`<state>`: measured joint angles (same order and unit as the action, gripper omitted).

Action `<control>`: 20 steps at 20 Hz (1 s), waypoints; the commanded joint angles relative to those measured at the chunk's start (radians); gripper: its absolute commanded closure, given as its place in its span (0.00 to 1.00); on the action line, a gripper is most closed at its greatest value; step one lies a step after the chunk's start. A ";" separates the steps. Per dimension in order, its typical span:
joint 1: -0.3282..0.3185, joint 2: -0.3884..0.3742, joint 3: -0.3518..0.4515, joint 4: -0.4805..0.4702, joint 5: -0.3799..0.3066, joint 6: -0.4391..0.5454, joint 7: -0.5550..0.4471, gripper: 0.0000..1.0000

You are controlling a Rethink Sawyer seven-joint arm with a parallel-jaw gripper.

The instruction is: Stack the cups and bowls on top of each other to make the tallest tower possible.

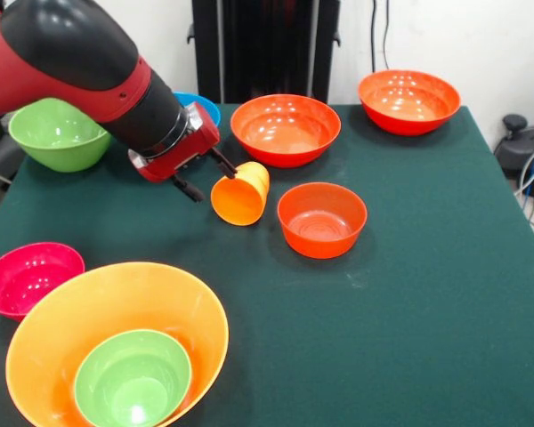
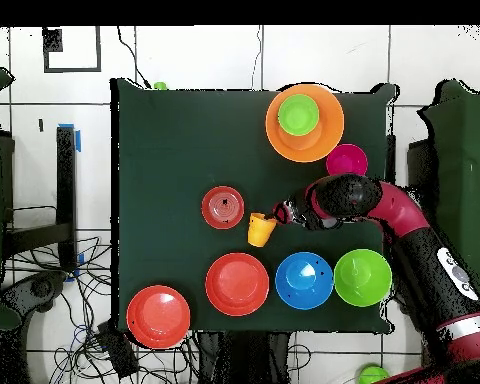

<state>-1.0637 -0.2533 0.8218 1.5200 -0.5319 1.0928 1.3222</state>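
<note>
End effector (image 1: 212, 174) open beside the orange cup (image 1: 241, 193) at its narrow base; cup tilted sideways, mouth toward the camera, mid-worktop (image 1: 427, 294), just left of the small red-orange bowl (image 1: 321, 219). Tower base: big orange bowl (image 1: 62, 338) holding small green bowl (image 1: 132, 378), near left. Judged light, stiff, slippery plastic; grip near rim safer.

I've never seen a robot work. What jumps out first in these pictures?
The red and black arm reaching in from the left, its hand open beside a tilted orange cup mid-table. Nearest the front camera, a small green bowl sits nested inside the largest orange bowl. Other bright bowls dot the dark green table.
</note>
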 commanded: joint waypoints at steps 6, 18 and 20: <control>0.051 -0.028 0.037 -0.043 0.053 0.120 -0.190 0.00; 0.046 0.032 0.067 0.011 0.085 0.060 -0.197 0.00; 0.043 0.051 0.083 0.021 0.088 0.062 -0.223 0.00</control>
<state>-1.0635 -0.2642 0.8698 1.5195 -0.4520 1.1302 1.3222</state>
